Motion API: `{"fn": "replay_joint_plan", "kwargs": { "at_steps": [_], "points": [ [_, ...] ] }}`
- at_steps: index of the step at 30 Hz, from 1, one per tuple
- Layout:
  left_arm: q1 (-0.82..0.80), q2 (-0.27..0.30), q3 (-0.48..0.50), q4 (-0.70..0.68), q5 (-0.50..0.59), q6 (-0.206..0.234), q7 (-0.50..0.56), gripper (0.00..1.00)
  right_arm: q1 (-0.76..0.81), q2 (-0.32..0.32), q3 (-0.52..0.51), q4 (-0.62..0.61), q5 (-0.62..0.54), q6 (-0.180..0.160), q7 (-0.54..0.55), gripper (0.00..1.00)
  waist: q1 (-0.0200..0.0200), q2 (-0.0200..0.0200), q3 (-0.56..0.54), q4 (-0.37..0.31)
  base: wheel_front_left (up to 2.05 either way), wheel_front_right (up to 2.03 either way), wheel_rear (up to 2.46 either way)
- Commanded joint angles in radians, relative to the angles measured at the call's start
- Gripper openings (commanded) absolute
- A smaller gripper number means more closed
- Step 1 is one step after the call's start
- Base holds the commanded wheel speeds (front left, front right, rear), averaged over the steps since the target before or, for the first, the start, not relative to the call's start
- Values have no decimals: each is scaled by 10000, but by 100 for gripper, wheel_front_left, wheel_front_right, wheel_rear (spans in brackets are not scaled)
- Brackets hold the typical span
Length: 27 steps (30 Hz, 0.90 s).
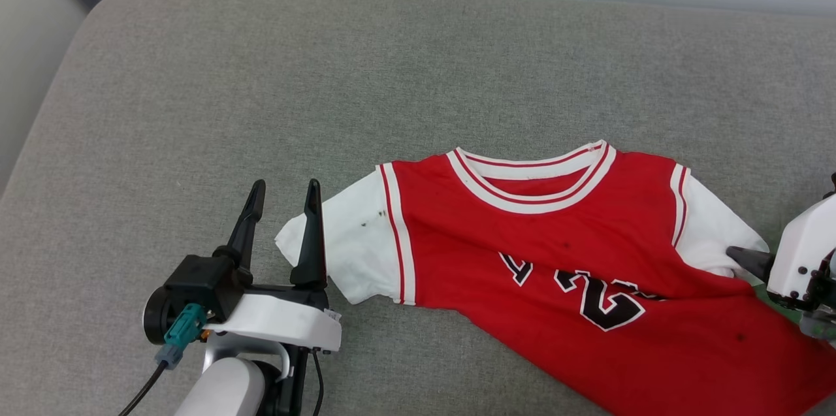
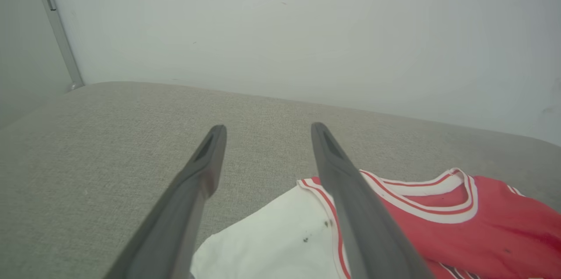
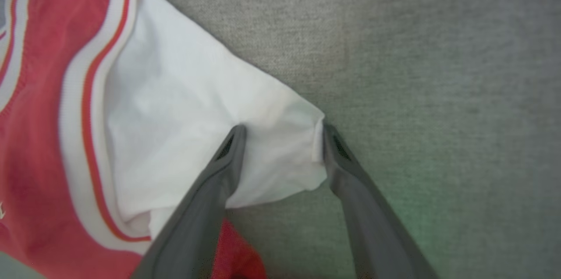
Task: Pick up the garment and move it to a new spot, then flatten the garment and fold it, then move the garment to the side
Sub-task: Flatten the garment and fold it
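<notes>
Both our pincers stand open at the two white sleeves of the red jersey T-shirt, which lies on a grey upholstered surface.
Nearest us, our left pincer (image 1: 286, 184) has its fingers spread wide, its inner finger (image 1: 311, 233) over the edge of the white sleeve (image 1: 356, 240) on that side; it is held clear above the cloth. Our right pincer (image 3: 284, 128) is also parted, astride the tip of the other white sleeve (image 3: 188, 108), one finger on the cloth and one at its hem. Between them the jersey T-shirt (image 1: 555, 226) lies front up and rumpled, black white-edged numbers (image 1: 601, 302) low, striped collar (image 1: 532, 181) farther off. Beyond spreads the grey upholstered surface (image 1: 261, 76), then a pale wall (image 2: 307, 29).
</notes>
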Motion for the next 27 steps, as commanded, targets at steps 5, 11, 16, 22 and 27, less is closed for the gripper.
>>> {"fn": "replay_joint_plan", "kwargs": {
  "at_steps": [5, 11, 16, 22, 27],
  "points": [
    [-153, -77, 87, 227, -138, -242, -56, 100, 257, 399, 271, 472, 170, -4, 283, 0, 1, -1, 15, -123, 0, 0, 0],
    [-213, 251, 363, 675, -759, -685, 350, 100, -84, 114, 661, -96, 183, -4, -467, 0, 1, -1, -211, -404, 0, 0, 0],
    [-764, 927, 679, 1325, -1632, -1316, 1705, 100, -195, -81, 995, -691, 333, -5, -996, 0, 1, -1, -494, -677, 0, 0, 0],
    [-1708, 1924, 561, 2801, -2820, -2230, 4708, 100, 40, 39, 1468, -1331, 561, -5, -1107, 0, 1, -1, -538, -1202, 0, 0, 0],
    [-2207, 2499, 248, 3711, -3490, -2518, 7139, 100, 188, 118, 1778, -1703, 680, -5, -1221, 0, 1, -1, -307, -1675, 0, 0, 0]
  ]
}}
